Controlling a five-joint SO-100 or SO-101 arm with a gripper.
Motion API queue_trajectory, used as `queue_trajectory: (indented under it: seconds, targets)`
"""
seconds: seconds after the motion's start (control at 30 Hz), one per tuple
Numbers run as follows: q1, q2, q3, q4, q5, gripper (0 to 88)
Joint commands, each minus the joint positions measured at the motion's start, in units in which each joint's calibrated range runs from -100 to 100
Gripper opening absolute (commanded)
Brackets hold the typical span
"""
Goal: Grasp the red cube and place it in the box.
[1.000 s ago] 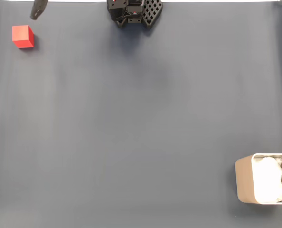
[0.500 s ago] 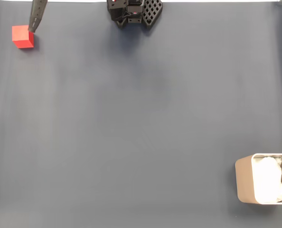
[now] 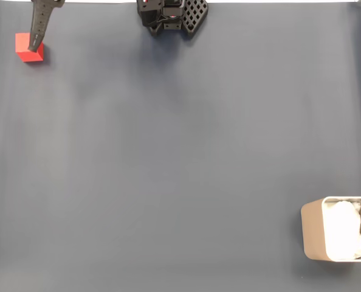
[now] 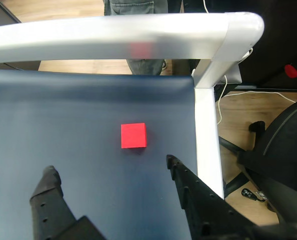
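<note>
Tabletop [image 3: 180,158] fills the fixed view as a flat dark blue-grey sheet, with the arm's black base [image 3: 171,15] at the middle of its top edge. The red cube [image 3: 30,50] sits near the top left corner of the tabletop in that view, flat on the surface. One black finger [image 3: 37,24] reaches down from the top edge there, and its tip overlaps the cube's upper right part; whether it touches the cube or hangs above it cannot be told from that angle.

In the wrist view the red cube [image 4: 133,135] rests on the blue surface, close to the white frame rail [image 4: 206,125] that borders the tabletop on the right of that view, and below the white rail that runs across the top. The jaws [image 4: 111,175] stand wide apart and hold nothing. The left fingertip [image 4: 49,177] and the serrated right fingertip [image 4: 176,167] both lie nearer the camera than the cube, one on each side of it, and neither touches it.

The box [image 3: 320,237] stands at the bottom right corner of the tabletop in the fixed view, cut off by the right edge, with white padding [image 3: 344,231] inside. It is well apart from the cube, at the opposite corner.

Beyond the rail in the wrist view lie a wooden floor [image 4: 238,125], a white cable and part of a black office chair [image 4: 283,165].
</note>
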Motion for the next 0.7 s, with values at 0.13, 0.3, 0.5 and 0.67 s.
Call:
queue_trajectory:
  seconds: [0.13, 0.3, 0.5, 0.67]
  targets:
    - [-0.5, 2.1, 2.0, -5.0, -0.4, 47.6]
    - [-0.7, 3.8, 4.1, -8.1, -0.5, 48.0]
    - [-0.9, 6.8, 5.5, -11.9, -0.7, 48.3]
    - [-1.3, 9.0, 6.7, -15.0, -0.6, 48.4]
